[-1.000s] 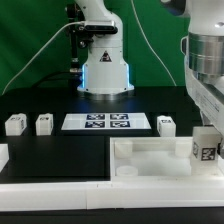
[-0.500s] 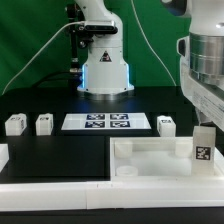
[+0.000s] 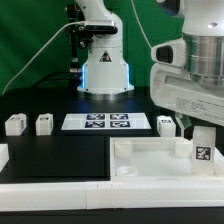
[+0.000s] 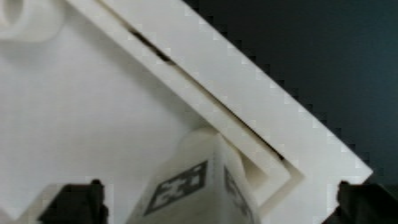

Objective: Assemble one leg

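Note:
One leg [image 3: 203, 146], a small white block with a marker tag on its side, stands upright on the large white tray-like piece [image 3: 150, 158] at the exterior view's right. My gripper [image 3: 198, 130] hangs just above and around it. In the wrist view the leg [image 4: 187, 188] sits between my two dark fingers [image 4: 71, 205], with a gap on each side. The gripper [image 4: 217, 206] is open and holds nothing. The tray-like piece [image 4: 89, 110] fills most of the wrist view, its raised rim running diagonally.
Three more legs lie on the black table: two at the exterior view's left [image 3: 14, 124] [image 3: 43, 124] and one behind the tray [image 3: 166, 124]. The marker board [image 3: 105, 122] lies in the middle. The robot base [image 3: 105, 72] stands behind it.
My hand has turned above the leg and opened wider. The leg has stayed almost in place on the tray-like piece.

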Available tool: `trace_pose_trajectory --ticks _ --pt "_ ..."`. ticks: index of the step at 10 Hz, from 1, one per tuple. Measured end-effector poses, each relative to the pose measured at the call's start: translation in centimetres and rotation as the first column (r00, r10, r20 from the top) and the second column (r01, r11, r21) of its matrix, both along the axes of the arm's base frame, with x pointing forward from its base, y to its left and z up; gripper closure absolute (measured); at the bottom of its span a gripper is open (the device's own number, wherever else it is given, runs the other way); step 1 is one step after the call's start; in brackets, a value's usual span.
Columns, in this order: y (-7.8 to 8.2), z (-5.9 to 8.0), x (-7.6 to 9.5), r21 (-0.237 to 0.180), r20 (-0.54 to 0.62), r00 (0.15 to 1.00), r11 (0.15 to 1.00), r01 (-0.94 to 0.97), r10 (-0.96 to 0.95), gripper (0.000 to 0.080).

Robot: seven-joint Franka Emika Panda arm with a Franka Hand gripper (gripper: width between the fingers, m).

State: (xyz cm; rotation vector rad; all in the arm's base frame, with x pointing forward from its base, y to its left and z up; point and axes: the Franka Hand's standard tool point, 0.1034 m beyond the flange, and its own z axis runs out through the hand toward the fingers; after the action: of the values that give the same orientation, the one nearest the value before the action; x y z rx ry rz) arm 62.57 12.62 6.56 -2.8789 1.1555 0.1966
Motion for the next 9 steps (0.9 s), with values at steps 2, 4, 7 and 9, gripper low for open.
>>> trace_pose_trajectory --ticks 2,4,7,9 --pt "-0.1 0.0 0.0 0.022 0.021 0.973 0.973 -0.230 0.230 0.0151" --pt "-0.3 0.0 0.0 0.033 0.038 0.924 0.923 -0.382 0.381 0.0151" --pt "-1.2 0.0 0.2 0.028 0.039 0.920 0.920 -0.390 0.389 0.0151" --pt "-1.2 0.0 0.2 0.028 0.039 0.920 0.920 -0.391 0.389 0.0176"
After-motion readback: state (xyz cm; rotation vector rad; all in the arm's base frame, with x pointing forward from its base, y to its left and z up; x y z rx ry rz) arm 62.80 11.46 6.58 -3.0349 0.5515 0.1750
